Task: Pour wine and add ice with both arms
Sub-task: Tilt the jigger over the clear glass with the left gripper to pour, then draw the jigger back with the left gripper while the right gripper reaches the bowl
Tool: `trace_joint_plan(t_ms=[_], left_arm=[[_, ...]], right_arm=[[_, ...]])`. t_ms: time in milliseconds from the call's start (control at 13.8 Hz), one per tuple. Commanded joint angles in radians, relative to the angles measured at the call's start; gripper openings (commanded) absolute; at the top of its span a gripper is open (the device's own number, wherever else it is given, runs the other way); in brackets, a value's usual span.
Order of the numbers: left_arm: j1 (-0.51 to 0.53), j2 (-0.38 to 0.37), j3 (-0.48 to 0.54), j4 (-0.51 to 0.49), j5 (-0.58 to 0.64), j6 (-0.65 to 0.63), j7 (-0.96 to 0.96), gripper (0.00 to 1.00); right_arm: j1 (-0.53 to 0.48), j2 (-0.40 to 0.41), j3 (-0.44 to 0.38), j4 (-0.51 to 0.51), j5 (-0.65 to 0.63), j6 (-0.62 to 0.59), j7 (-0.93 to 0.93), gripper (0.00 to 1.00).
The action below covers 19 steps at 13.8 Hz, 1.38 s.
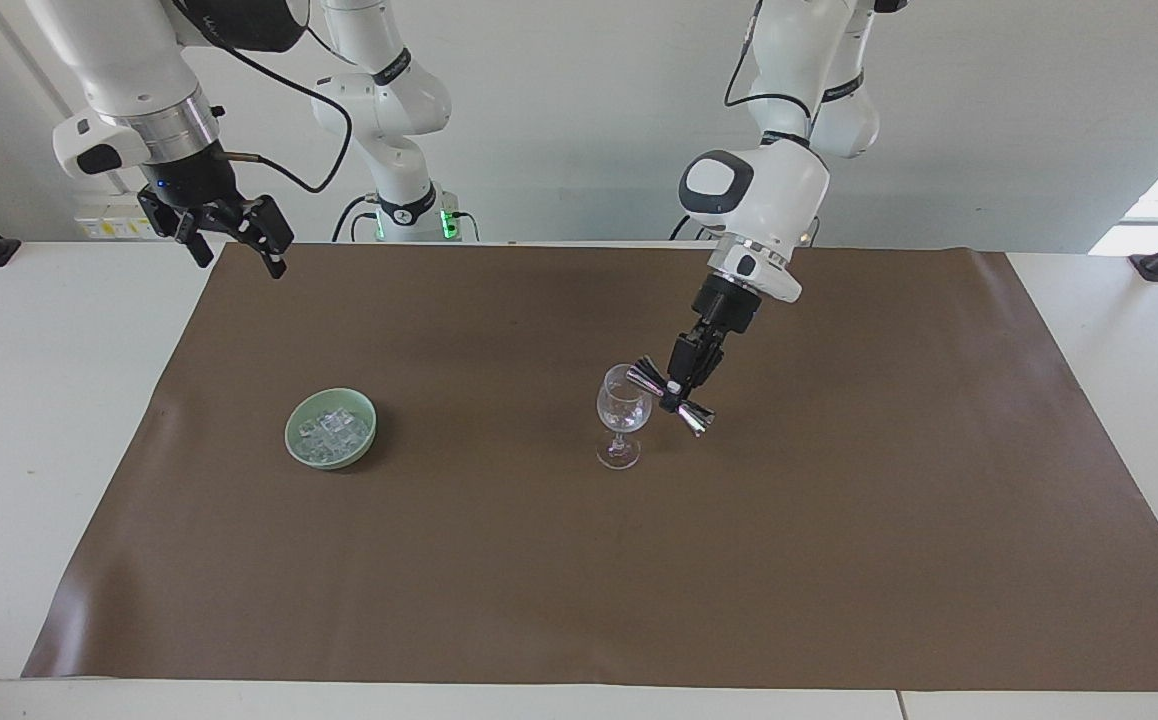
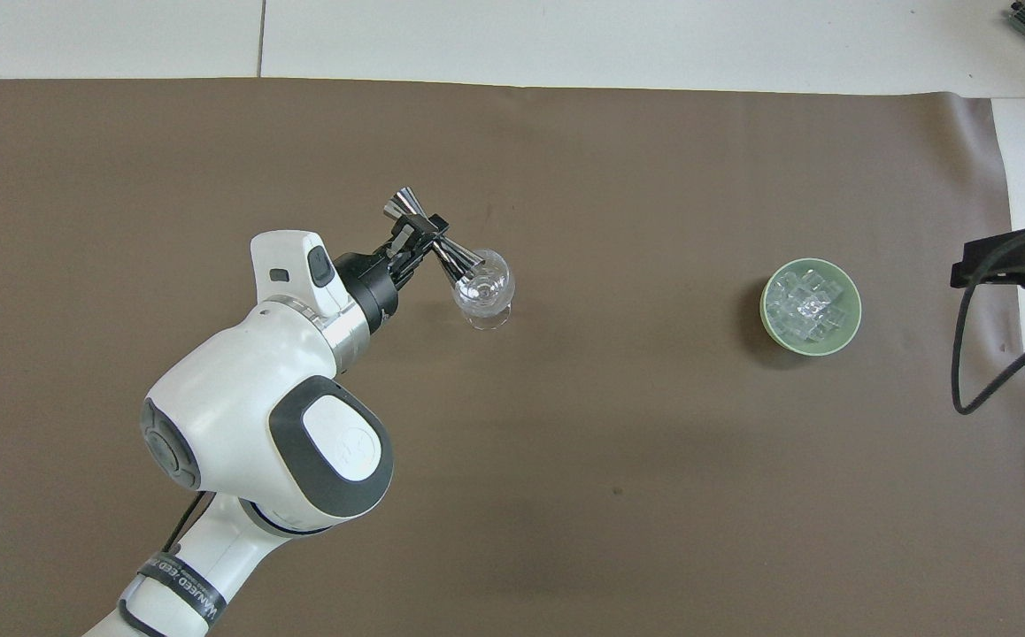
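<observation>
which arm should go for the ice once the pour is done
Right, probably. The right gripper is open, empty and at the green bowl's end, where the ice lies. The left gripper is shut on the jigger at the wine glass.
</observation>
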Motion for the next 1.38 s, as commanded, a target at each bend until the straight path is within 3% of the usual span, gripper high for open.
trace_joint_plan(t_ms=[0, 653, 943, 1306], left_arm=[[-0.031, -0.003, 0.016, -0.011, 0.012, 0.037, 0.044, 0.00], [-0.044, -0.003, 0.016, -0.008, 0.012, 0.051, 0.133, 0.00], [-0.046, -0.003, 0.014, -0.006, 0.012, 0.051, 0.139, 0.00], [-0.031, 0.005, 0.013, 0.015, 0.001, 0.022, 0.118, 0.00]], right_arm=[[-0.009, -0.007, 0.005, -0.009, 0.026, 0.000, -0.010, 1.00], [-0.011, -0.010, 0.003, -0.017, 0.024, -0.007, -0.022, 1.00], [-0.009, -0.053, 0.005, -0.113, 0.026, 0.051, -0.054, 1.00], [-0.009, -0.056, 0.005, -0.121, 0.026, 0.056, -0.054, 1.00]])
